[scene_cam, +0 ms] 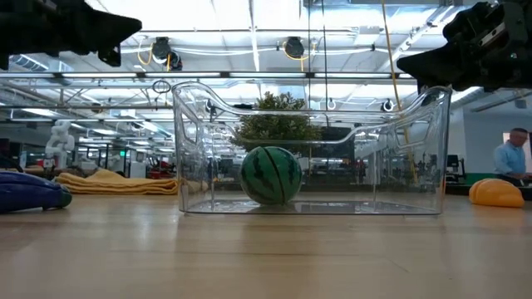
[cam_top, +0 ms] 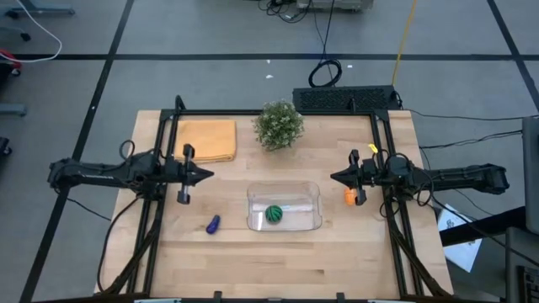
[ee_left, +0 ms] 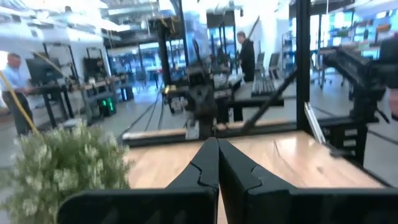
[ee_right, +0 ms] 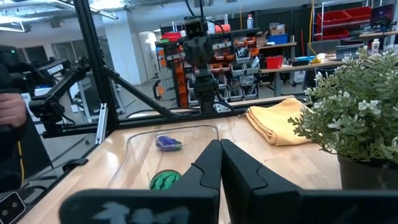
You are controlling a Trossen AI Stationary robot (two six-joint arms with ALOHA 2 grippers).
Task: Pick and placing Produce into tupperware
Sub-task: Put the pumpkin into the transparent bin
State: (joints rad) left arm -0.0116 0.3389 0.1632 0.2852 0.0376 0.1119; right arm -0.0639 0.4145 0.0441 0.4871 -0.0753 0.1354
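Green ball in tupperware | purple piece, orange piece on table

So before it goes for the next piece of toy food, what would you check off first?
1. Clear plastic tupperware container upright, open on top: ok.
2. Round green striped ball already inside it: ok.
3. Small purple elongated piece lying free on the wooden table, left of the container: ok.
4. Small orange piece free on the table, right of the container, just below the right gripper: ok.
5. Left gripper and right gripper empty, jaws shut: not ok for grasping, they must open.
6. Bushy potted plant and folded yellow cloth away from the pieces: ok.
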